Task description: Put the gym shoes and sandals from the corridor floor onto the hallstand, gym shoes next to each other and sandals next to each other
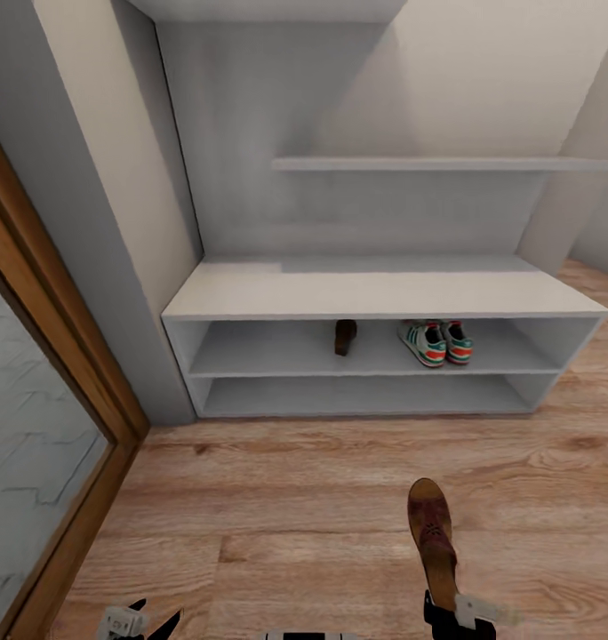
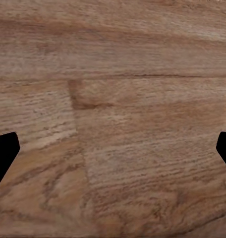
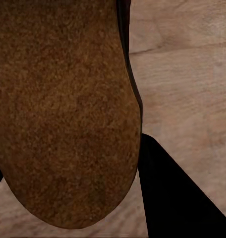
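While your right gripper (image 1: 448,613) is clamping the last sandal (image 1: 431,533), left jaws apart, you're carrying it toward the hallstand (image 1: 384,293); aim beside the shelved sandal (image 1: 345,337).

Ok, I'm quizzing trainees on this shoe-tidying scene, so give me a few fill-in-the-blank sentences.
1. The right gripper holds a brown ____.
2. The two gym shoes sit on the hallstand's ____ open shelf.
3. Beside them on that shelf stands one ____.
4. The left gripper is ____.

Missing: sandal; upper; sandal; open

Matt wood-grain corridor floor (image 1: 322,533); smooth matt grey hallstand (image 1: 375,293); the held sandal (image 3: 63,109) shows rough, suede-like brown leather.
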Robot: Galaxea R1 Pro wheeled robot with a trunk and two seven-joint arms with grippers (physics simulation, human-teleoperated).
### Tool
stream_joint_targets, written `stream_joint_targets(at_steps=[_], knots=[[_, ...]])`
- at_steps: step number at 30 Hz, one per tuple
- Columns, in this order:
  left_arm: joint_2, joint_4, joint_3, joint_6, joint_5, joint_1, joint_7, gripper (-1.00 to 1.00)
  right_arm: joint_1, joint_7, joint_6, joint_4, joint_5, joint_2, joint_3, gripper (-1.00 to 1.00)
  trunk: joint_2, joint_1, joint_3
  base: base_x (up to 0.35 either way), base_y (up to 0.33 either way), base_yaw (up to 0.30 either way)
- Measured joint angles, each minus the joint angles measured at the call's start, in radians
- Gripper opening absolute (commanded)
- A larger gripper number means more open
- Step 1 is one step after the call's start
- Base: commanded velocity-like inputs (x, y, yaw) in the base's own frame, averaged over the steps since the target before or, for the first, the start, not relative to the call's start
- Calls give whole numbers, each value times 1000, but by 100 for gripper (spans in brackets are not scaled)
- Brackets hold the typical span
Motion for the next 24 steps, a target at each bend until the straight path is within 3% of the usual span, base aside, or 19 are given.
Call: stream_joint_targets(at_steps=[4,10,13,16,18,19,21,24], knots=[[0,0,0,0,0,0,0,100,-23,-3,92,-33,-3,28,31,-100,0,0,-5,0,0,192],[0,-1,0,0,-1,0,0,100,-94,-8,382,-180,-6,78,50,-100,0,0,-12,0,0,197],[0,0,0,0,-1,0,0,100,-119,-23,484,-243,-7,103,50,-100,0,0,-15,0,0,200],[-1,-1,0,0,-1,0,0,100,-139,-99,558,-298,-7,135,51,-100,0,0,-19,0,0,200],[-2,-1,0,0,-1,0,0,100,-149,-170,574,-311,-8,135,51,-100,0,0,-21,0,0,195],[-4,-1,-2,0,-3,0,0,100,-155,-230,582,-314,-5,135,77,-100,0,0,-22,0,0,153],[-5,-1,-3,0,-4,0,0,100,-156,-243,584,-312,-5,135,104,-100,0,0,-24,0,0,86],[-10,-1,-5,1,-7,0,2,100,-156,-252,586,-305,16,135,205,-100,0,0,-25,0,0,21]])
